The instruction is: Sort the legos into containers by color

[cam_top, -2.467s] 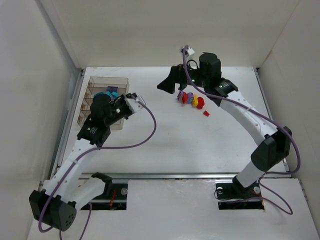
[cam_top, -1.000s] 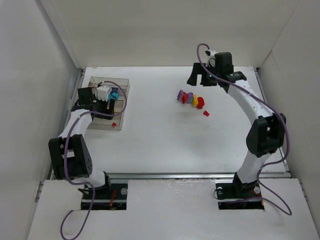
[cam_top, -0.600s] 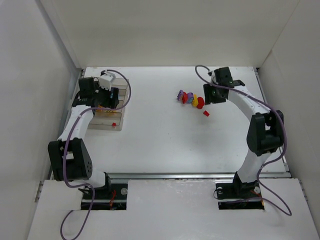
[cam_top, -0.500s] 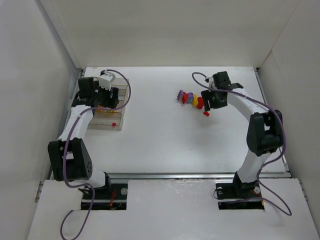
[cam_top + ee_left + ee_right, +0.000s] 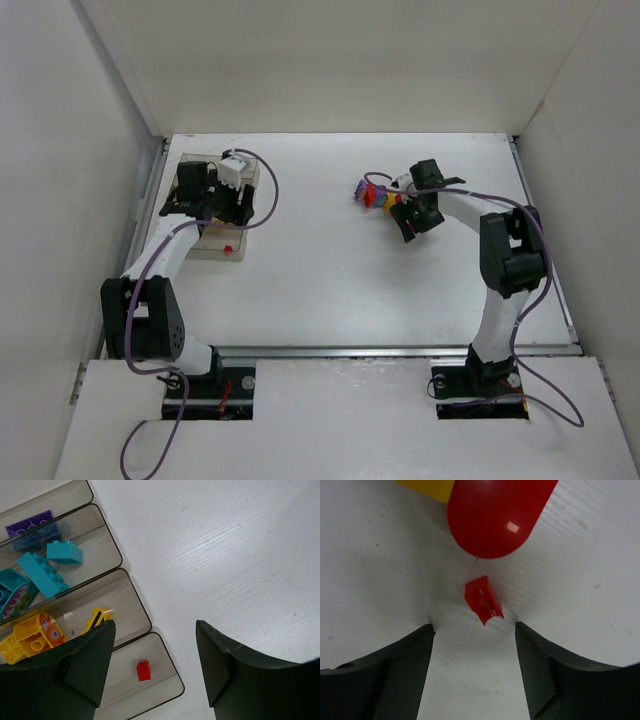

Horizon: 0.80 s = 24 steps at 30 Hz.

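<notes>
So the right gripper (image 5: pixel 474 626) sits open just short of a tiny red brick (image 5: pixel 483 600); the left gripper (image 5: pixel 155 625) hangs open and empty over the tray (image 5: pixel 161 656) edge.

Ahead of the right gripper's (image 5: pixel 475 630) matt black fingers (image 5: pixel 395 675) lies a glossy red plastic brick (image 5: pixel 483 600). Below the left gripper (image 5: pixel 155 625), the tray (image 5: pixel 107 592) is smooth, smoky clear plastic — the table (image 5: pixel 225 555) matt white, finely grained.

The right gripper (image 5: pixel 474 630) is dropping from the worktop's (image 5: pixel 330 290) far edge onto the small red brick (image 5: pixel 482 600), jaws straddling it. The left gripper (image 5: pixel 155 630) is shifting right above the tray (image 5: pixel 120 560), uncovering a red brick (image 5: pixel 144 670) in its end compartment.
</notes>
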Tool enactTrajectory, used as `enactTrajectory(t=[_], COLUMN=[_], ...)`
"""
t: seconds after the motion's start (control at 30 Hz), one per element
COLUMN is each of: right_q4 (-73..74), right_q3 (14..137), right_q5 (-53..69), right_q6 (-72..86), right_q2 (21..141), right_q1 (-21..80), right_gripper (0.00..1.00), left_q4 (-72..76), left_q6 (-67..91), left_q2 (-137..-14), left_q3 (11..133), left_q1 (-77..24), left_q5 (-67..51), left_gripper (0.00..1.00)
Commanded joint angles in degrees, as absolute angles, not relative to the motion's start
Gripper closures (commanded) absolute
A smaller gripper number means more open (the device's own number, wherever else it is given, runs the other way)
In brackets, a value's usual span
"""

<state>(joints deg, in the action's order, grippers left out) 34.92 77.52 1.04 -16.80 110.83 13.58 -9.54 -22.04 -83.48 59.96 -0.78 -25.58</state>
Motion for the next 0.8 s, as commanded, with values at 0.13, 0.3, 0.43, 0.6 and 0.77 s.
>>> enactTrajectory(t=[0.13,0.3,0.43,0.6,0.77], right_q4=[31.03,32.7,33.49,34.1,35.16], right_q3=[82.35,84.9,85.52,84.99,81.66], right_q5=[0.88,0.88,0.88,3.85,8.52], right_q6=[-20.21,-21.27,-21.79,-21.8,-19.95], right_q2=[113.99,116.01,116.54,115.23,107.95], right_q1=[14.24,14.24,14.24,14.24,14.24], right_gripper=[0.33,0.5,0.72,1.0,1.0], left_q4=[-10.2,-10.2,-10.2,-11.34,-12.91], left_q6=[-21.53,-21.53,-21.53,-21.53,-24.95], left_q2=[-82.79,-84.11,-84.64,-84.64,-82.8], left_q3=[61.96,63.63,64.34,64.86,64.86], left_q1=[-0.62,-0.62,-0.62,-0.62,-1.66], left_q5=[-24.08,-24.08,-24.08,-24.08,-25.83], left_gripper=[0.38,0.38,0.38,0.38,0.4])
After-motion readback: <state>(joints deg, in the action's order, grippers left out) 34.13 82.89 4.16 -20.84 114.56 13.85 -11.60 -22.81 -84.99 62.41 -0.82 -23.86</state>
